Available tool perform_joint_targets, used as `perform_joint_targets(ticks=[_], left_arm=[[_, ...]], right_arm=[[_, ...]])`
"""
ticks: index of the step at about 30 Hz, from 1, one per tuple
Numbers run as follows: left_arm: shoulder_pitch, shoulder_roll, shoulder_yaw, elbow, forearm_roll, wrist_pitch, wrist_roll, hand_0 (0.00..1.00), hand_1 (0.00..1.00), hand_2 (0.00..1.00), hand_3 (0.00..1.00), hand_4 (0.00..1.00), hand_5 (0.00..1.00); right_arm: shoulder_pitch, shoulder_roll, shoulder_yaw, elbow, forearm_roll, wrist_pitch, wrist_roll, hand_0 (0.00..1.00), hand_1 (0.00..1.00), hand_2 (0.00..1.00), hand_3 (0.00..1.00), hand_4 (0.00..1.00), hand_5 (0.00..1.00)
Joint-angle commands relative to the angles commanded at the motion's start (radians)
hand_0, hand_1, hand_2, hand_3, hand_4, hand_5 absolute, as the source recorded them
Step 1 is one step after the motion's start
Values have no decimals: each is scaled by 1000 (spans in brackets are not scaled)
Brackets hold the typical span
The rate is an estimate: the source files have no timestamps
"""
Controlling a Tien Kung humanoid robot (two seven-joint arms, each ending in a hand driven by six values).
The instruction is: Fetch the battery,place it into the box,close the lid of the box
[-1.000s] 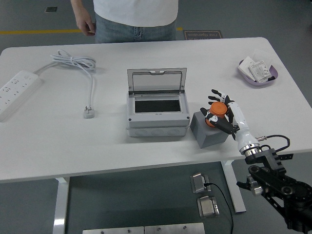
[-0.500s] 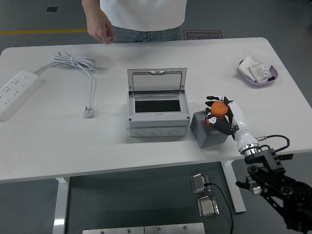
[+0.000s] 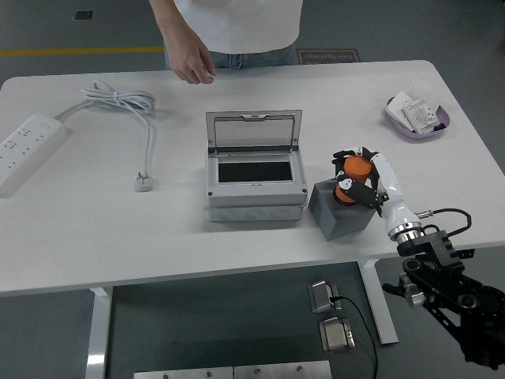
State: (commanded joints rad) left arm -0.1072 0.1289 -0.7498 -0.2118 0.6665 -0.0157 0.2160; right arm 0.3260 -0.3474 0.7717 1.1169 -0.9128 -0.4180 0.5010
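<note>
An orange battery (image 3: 353, 174) is held upright just above a grey block (image 3: 338, 211), right of the box. My right hand (image 3: 357, 178) has its fingers curled around the battery. The grey box (image 3: 254, 185) stands mid-table with its clear lid (image 3: 253, 130) raised at the back, showing a dark inside. My left hand is out of view. At the far edge a person reaches one hand (image 3: 195, 69) over the table, above and left of the box.
A white power strip (image 3: 25, 146) lies at the far left, its coiled cable and plug (image 3: 144, 182) beside it. A purple dish (image 3: 417, 116) with white parts sits at the back right. The right arm enters from the lower right corner.
My right hand has closed tighter on the battery and lifted it slightly above the grey block. The person's hand has moved right and forward over the table's far edge.
</note>
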Motion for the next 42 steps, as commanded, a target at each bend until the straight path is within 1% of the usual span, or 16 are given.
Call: perform_joint_targets(ticks=[1,6,7,10,18,19,24,25,30,31,36,37,42], left_arm=[[0,0,0,0,0,0,0,632,663,620,613,618,197],[1,0,-1,0,1,0,1,632,663,620,613,618,197],[1,0,-1,0,1,0,1,632,663,620,612,617,196],[1,0,-3,0,3,0,1,632,663,620,612,617,196],[1,0,-12,0,11,2,3,632,663,620,612,617,193],[2,0,-13,0,13,2,4,632,663,620,612,618,195],[2,0,-19,-1,18,3,6,632,663,620,612,618,195],[2,0,-19,-1,19,3,7,633,663,620,611,618,194],[1,0,-23,-1,23,3,8,633,663,620,611,618,194],[0,1,-24,-1,24,3,8,633,664,620,612,618,193],[-1,3,-31,-2,30,4,11,633,664,620,612,618,193],[-1,4,-32,-3,31,4,12,633,664,620,611,618,194],[0,8,-37,-4,35,4,15,633,664,620,611,618,194]], right_arm=[[1,0,2,1,0,-1,1,669,623,539,423,190,2],[8,-3,6,6,-2,-7,3,669,623,539,423,190,2],[10,-4,6,9,-3,-9,3,667,619,540,410,169,2],[17,-6,7,18,-8,-16,2,667,619,540,410,169,2],[37,-14,9,54,-56,-58,-21,660,617,542,402,158,2],[38,-15,11,58,-62,-62,-23,512,553,540,394,166,2],[44,-22,24,89,-90,-77,-40,512,553,540,394,166,2],[46,-24,27,97,-99,-80,-45,305,451,537,385,150,2],[64,-34,35,138,-148,-91,-71,305,451,537,385,150,2],[71,-35,32,144,-157,-93,-77,193,331,536,381,147,2],[122,-29,-12,146,-214,-97,-117,193,331,536,381,147,2],[139,-25,-28,145,-236,-96,-135,99,249,538,379,142,2],[209,2,-88,140,-331,-94,-212,99,249,538,379,142,2]])
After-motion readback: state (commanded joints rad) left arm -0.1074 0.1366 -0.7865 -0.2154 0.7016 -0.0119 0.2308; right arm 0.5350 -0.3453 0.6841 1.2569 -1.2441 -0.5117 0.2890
